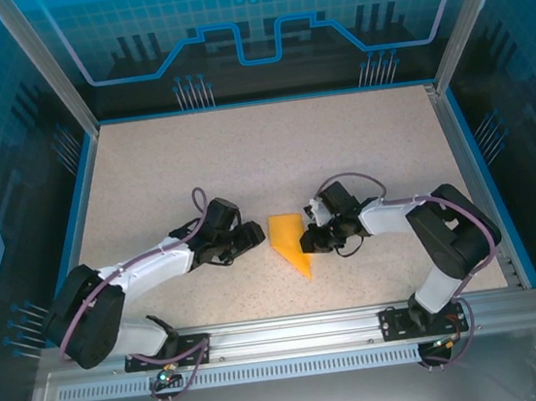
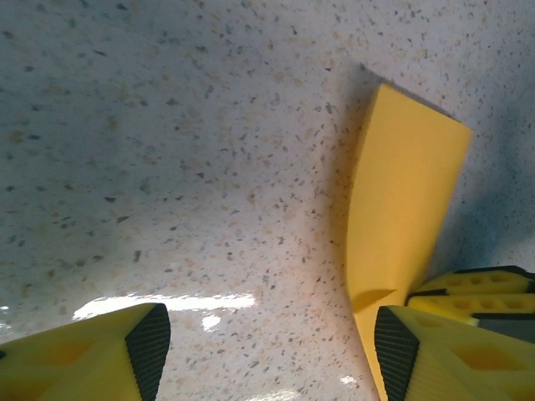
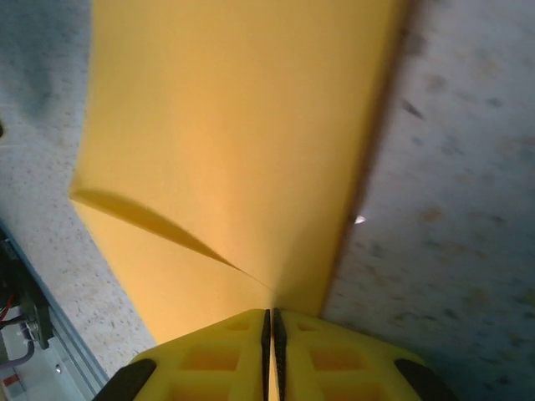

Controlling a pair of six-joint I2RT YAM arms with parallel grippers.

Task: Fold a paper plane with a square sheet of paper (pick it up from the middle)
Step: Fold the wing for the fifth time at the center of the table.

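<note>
- Pinching the folded sheet of paper [image 3: 234,125] at its edge — right gripper [image 3: 270,322], jaws closed on it.
- Left gripper [image 2: 267,334] gapes wide — just beside the sheet.

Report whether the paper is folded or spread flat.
Partly folded, not spread: the sheet of paper tapers to a point, and a crease runs to the right gripper, shut on its edge.

bright even light, white glare streak on the table [image 2: 167,167], soft shadow beside the paper [image 2: 405,209], blurry close-ups

arms [image 1: 154,266] white, black; grey-purple cables [image 1: 348,175]; yellow fingers [image 2: 75,361], black pads [image 2: 149,344]
</note>
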